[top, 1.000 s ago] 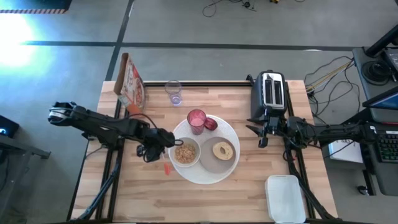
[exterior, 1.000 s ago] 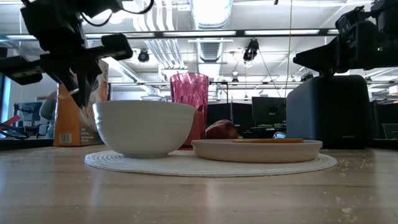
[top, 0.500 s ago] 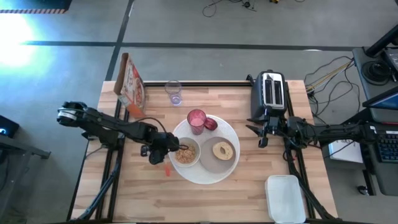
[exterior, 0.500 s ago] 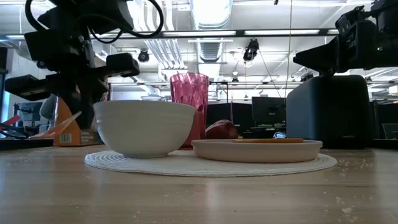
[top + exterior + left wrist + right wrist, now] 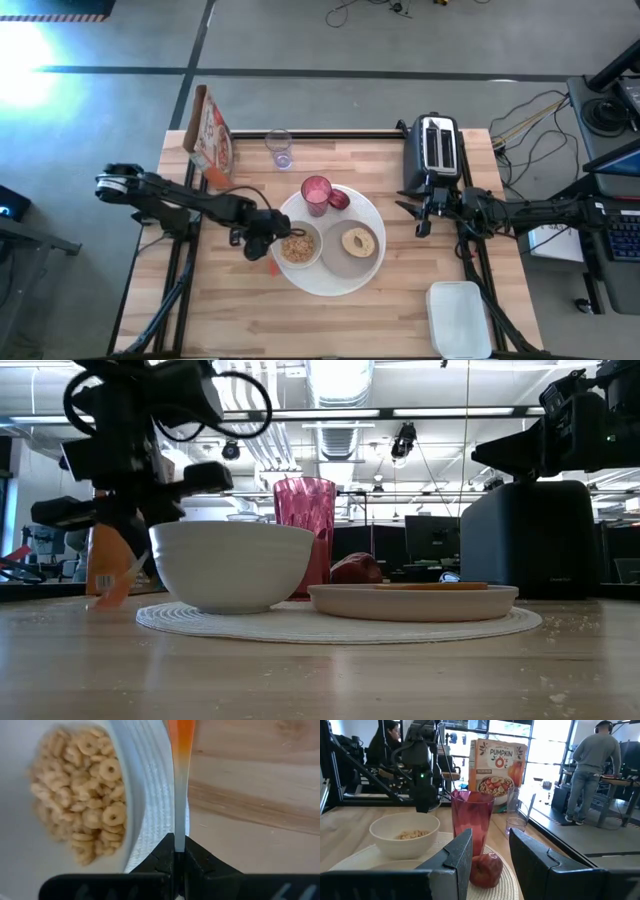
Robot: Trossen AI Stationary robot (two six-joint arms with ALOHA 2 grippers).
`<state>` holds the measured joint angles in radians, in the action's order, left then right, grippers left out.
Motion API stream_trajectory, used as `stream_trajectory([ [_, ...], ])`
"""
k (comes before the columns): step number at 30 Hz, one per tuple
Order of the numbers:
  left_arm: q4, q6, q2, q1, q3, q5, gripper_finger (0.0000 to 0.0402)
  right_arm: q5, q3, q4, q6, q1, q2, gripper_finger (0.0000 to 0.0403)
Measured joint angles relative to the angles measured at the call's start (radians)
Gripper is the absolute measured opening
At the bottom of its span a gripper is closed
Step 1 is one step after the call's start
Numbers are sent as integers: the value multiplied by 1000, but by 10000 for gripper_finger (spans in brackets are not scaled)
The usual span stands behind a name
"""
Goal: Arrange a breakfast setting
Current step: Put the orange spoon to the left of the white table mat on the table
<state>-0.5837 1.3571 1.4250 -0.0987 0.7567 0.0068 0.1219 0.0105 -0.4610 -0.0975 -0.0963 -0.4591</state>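
The left gripper [image 5: 176, 854], clamped shut on the spoon [image 5: 180, 780], holds the handle running straight out from its jaws, orange end farthest. The cereal-filled bowl [image 5: 75, 795] sits just beside the spoon, on the placemat [image 5: 155, 805]. The right gripper [image 5: 424, 213] waits half-open, empty, well apart.

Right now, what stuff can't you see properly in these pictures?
- Bagel: in the low view the grey plate rim hides its shape.
- Spoon: its bowl end runs off the left wrist view's edge, and it blurs in the low view.
- Cereal: the white bowl wall hides it in the low view.
- White tub: cut off by the high view's bottom edge.
- Left claw: pinching the spoon.
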Motion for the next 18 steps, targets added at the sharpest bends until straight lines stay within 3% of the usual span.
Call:
stream_trajectory([
  [7, 18, 1, 60, 11, 0, -94, 0, 0, 0, 0, 0, 0, 0, 118],
  [12, 27, -4, 50, 25, 0, -84, 6, 0, 0, 0, 0, 0, 0, 118],
  [18, 28, -8, 40, 43, 0, -76, 41, 0, 0, 0, 0, 0, 0, 118],
])
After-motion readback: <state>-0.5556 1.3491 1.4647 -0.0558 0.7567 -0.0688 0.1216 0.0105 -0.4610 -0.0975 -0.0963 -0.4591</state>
